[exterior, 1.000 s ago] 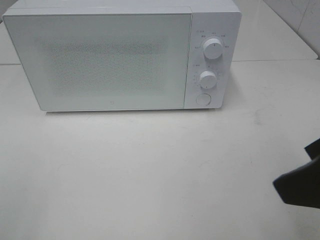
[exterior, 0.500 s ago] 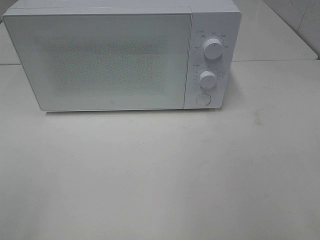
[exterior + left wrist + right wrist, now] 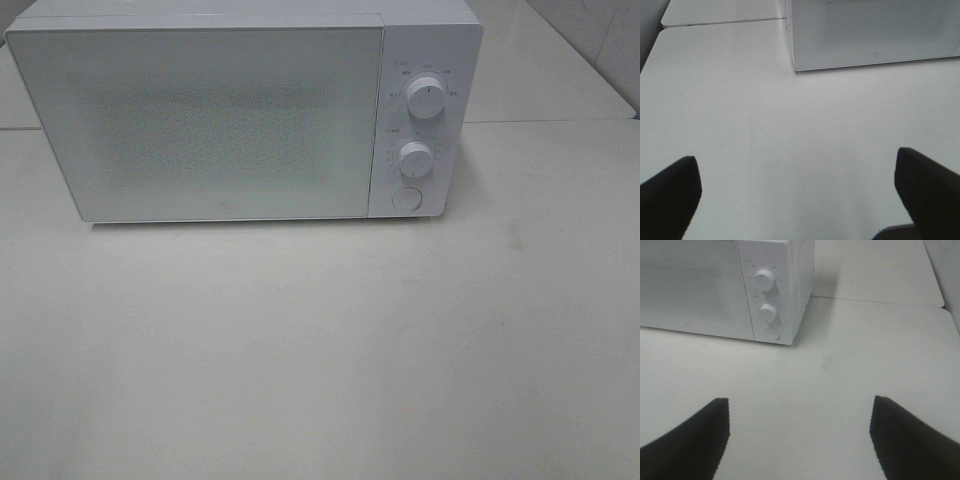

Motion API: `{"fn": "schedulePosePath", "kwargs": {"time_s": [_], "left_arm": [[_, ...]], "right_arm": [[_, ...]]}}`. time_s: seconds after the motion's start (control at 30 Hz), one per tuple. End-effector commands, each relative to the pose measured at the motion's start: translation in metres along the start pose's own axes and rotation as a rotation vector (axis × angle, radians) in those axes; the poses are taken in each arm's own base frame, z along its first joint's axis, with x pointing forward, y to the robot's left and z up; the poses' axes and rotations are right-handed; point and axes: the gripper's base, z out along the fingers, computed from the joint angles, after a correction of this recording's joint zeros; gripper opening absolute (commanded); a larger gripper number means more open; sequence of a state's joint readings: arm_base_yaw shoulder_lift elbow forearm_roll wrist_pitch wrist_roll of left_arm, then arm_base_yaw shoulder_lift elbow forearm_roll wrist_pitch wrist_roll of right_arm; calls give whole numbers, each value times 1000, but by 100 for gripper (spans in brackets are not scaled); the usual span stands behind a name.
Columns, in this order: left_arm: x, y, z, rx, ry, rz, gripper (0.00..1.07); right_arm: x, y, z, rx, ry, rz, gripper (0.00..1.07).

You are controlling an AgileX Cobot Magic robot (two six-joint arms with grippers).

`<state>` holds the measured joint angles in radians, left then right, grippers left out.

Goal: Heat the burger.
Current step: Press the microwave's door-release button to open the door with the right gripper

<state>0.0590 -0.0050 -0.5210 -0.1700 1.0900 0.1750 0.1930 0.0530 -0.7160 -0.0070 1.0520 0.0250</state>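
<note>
- Gone from the counter's (image 3: pixel 320 350) right edge: my right arm.
- Left gripper (image 3: pixel 795 157) and right gripper (image 3: pixel 800 402) gape apart, holding nothing.
- Microwave door (image 3: pixel 220 120) sits closed; I cannot tell where the burger is.

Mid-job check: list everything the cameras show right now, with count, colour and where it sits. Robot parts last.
microwave: one, white, at the back of the table, door shut
knobs: two, white, one above the other on the microwave's right-hand panel
button: one, white, round, on the same panel below the knobs
table: one, white, under the microwave
burger: none in view in any camera
left tool: one, black, open and holding nothing, over the table in front of the microwave's left corner
right tool: one, black, open and holding nothing, over the table in front of the panel with the knobs
</note>
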Motion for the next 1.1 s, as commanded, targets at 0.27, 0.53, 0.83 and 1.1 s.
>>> {"fn": "schedulePosePath", "kwargs": {"time_s": [0.27, 0.53, 0.83, 1.1], "left_arm": [[1, -1, -2, -4, -28, 3, 98], [1, -1, -2, -4, -28, 2, 98], [1, -1, -2, -4, -28, 2, 98], [1, -1, -2, -4, -28, 2, 98]], "right_arm": [[28, 0, 15, 17, 8, -1, 75], [43, -1, 36, 16, 72, 4, 75], [42, -1, 36, 15, 71, 3, 75], [42, 0, 36, 9, 69, 6, 75]]}}
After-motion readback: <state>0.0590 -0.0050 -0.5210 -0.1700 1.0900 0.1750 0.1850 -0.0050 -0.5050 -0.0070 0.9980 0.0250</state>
